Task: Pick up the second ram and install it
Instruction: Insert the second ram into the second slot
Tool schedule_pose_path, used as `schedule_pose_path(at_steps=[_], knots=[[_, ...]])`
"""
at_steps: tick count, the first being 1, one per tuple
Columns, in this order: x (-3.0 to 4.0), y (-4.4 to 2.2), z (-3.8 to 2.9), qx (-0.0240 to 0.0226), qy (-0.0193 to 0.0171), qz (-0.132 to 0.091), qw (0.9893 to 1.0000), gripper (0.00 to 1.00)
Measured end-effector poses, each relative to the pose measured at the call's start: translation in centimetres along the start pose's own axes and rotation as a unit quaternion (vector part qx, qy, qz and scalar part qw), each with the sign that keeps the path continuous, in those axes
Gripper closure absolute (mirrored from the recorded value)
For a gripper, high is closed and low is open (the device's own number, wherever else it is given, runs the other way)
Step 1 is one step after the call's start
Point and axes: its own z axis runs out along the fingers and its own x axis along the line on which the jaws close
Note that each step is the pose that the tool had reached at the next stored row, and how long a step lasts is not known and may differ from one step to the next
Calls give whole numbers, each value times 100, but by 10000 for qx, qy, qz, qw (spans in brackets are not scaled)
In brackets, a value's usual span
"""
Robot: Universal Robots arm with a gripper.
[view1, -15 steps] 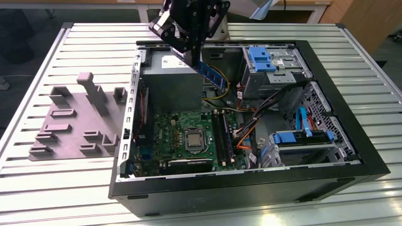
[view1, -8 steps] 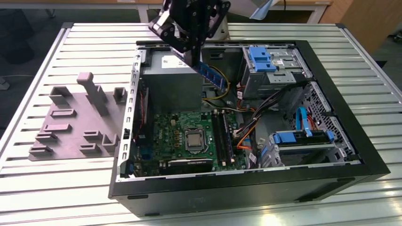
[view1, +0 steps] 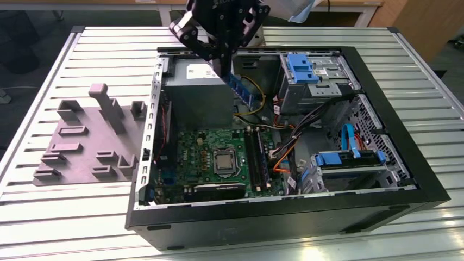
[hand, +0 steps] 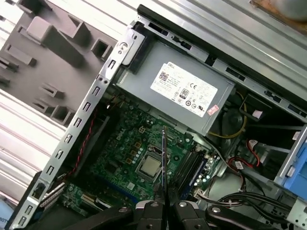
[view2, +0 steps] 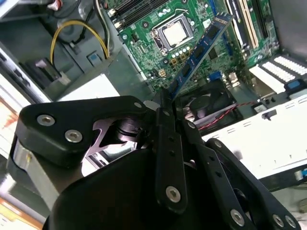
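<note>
My gripper (view1: 223, 64) hangs over the back of the open computer case (view1: 290, 217), shut on the second ram (view1: 240, 88), a thin blue-green strip slanting down from the fingers. In the second wrist view the ram (view2: 201, 48) sticks out from the gripper (view2: 167, 103) above the green motherboard (view2: 158, 52). The first wrist view has the ram (hand: 163, 158) edge-on, held by the gripper (hand: 163, 205) over the motherboard (hand: 124, 153) near the processor socket (hand: 150, 166). The long black memory slots (view1: 256, 157) lie well below the strip, beside the processor socket (view1: 224, 161).
A grey power supply (view1: 194, 89) sits off to one side of the gripper. Blue drive bays (view1: 305, 68) and loose cables (view1: 290, 157) take up the exterior view's right half of the case. A grey fixture plate (view1: 83, 144) with blocks lies on the slatted table (view1: 65, 217) at the exterior view's left.
</note>
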Motion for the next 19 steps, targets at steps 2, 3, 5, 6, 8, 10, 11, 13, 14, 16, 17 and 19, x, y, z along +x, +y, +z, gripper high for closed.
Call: schedule_pose_path(at_steps=[2,3,5,6,8,10,11,13,14,16,17,19], knots=[[0,0,4,5,-4,180,9998,86],[0,0,7,7,-7,278,9996,86],[0,0,11,12,-11,457,9990,86],[0,0,14,15,-13,546,9985,86],[0,-1,19,20,-17,726,9974,86],[0,-1,24,25,-22,911,9958,86],[1,-1,28,27,-25,1000,9950,86],[1,-1,33,31,-29,1178,9930,86],[1,-1,36,34,-31,1268,9919,86],[1,-1,42,38,-36,1451,9894,86],[1,-1,45,40,-38,1543,9880,86],[1,-1,51,44,-43,1721,9851,86]])
